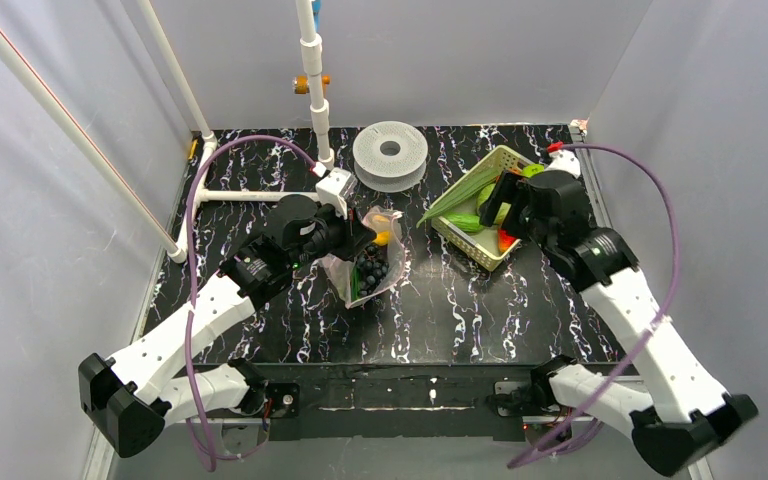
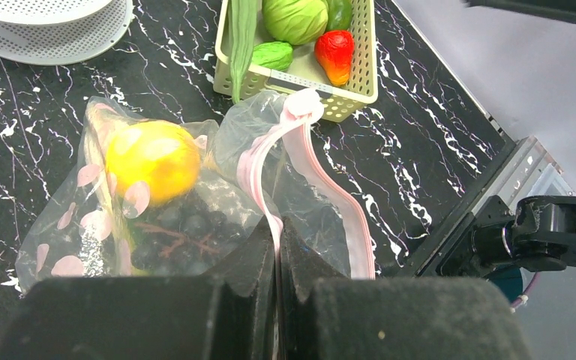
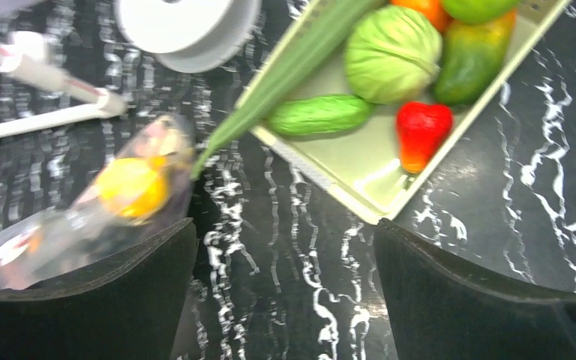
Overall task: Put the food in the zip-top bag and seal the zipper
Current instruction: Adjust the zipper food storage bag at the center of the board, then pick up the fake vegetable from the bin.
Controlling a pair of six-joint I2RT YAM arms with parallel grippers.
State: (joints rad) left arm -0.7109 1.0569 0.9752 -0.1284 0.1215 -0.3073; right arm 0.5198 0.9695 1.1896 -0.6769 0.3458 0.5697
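Our left pincer [image 2: 277, 234] is clamped together on the zipper [image 2: 330, 187] of the zip-top bag [image 2: 52, 232], which lies on the desk [image 1: 460, 300] to the left of the basket [image 2: 345, 101]. Inside the bag sit the yellow piece [image 2: 152, 159] and a dark purple piece [image 2: 172, 232] (it looks like a berry cluster). Our right pincer [image 3: 281, 232] stands wide apart and empty above the basket, where the long stalk [image 3: 292, 64], the round head [image 3: 394, 52] and the small green piece [image 3: 316, 115] lie.
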